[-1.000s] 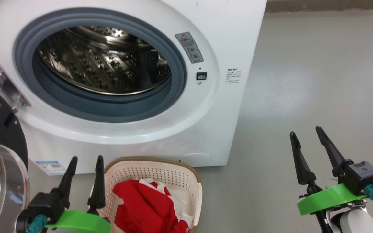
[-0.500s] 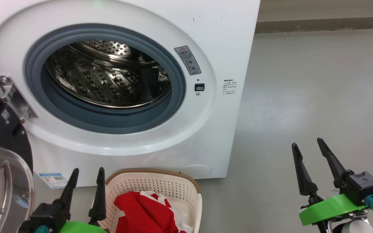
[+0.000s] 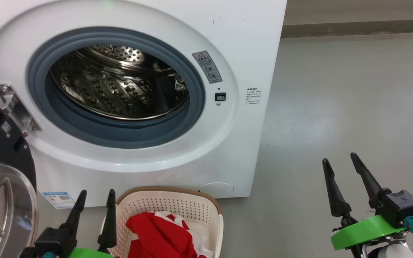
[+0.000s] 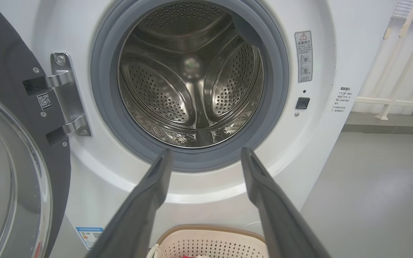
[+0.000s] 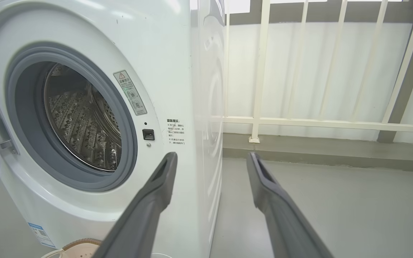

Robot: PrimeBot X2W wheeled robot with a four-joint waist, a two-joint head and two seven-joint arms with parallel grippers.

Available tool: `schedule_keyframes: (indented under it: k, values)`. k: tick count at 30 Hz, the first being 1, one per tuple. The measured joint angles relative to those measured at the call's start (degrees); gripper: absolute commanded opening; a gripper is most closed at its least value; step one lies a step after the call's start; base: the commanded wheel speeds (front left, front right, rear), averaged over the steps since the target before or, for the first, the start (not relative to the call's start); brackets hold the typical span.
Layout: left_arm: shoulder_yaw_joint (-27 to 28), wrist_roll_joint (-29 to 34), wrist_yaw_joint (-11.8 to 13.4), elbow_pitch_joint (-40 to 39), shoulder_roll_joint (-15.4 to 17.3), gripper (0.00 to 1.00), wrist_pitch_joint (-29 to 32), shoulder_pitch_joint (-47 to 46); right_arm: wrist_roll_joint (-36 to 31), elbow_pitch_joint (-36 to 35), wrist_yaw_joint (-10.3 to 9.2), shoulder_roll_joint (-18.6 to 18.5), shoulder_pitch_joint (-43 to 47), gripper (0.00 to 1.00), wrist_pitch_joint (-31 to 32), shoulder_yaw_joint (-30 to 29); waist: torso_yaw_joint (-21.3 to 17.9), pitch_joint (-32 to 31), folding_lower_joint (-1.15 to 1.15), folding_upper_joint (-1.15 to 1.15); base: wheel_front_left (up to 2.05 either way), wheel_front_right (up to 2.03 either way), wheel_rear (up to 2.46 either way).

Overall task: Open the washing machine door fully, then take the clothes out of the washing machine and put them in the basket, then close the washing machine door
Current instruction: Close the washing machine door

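Washing machine door [image 3: 2, 179] is hanging wide open at the far left, swung out on its steel hinge [image 3: 14, 107], black rim and clear glass bowl facing the camera. Washing machine [image 3: 249, 43] is sitting on the grey floor [image 3: 335, 89]. Its perforated drum [image 3: 117, 86] is showing bare metal inside the grey gasket [image 3: 120, 132]; the left wrist view is looking straight in and no fabric is showing there. Clothes [image 3: 163, 233] are lying bunched in the basket [image 3: 177, 202], red with white trim, heaped toward its near side. Basket is standing on the floor just in front of the machine's lower front edge, below the drum opening; whether it is touching the panel I cannot tell.

Left gripper [image 3: 97, 191] is hovering just left of the basket's rim, fingers spread apart, nothing between them, pointing toward the machine front. Right gripper [image 3: 339, 157] is hanging over bare floor, well right of the machine, fingers likewise apart and carrying nothing.

A blue sticker [image 3: 59, 199] is showing low on the front panel. A white railing [image 5: 299, 122] is running behind the machine.
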Motion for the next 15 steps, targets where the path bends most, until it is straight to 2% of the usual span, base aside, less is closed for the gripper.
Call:
schedule_keyframes:
  k: [4,8,15]
  values:
    - [-0.4,0.1,0.1,0.0,0.4,1.0,0.0,0.0,0.0,0.0,0.0,0.1,0.0,1.0,0.0,0.0,0.0,0.1,0.0,0.0,-0.64,0.98,-0.34]
    - [-0.7,0.1,0.2,-0.1,0.5,1.0,0.0,0.0,0.0,0.0,0.0,0.1,0.0,1.0,0.0,0.1,0.0,0.3,0.0,0.0,-1.1,1.6,-0.5]
    - [-0.9,-0.2,0.5,-0.3,0.5,1.0,0.0,0.0,0.0,0.0,0.0,0.1,0.0,1.0,0.0,0.1,0.0,0.7,0.0,0.0,-1.81,2.12,-0.31]
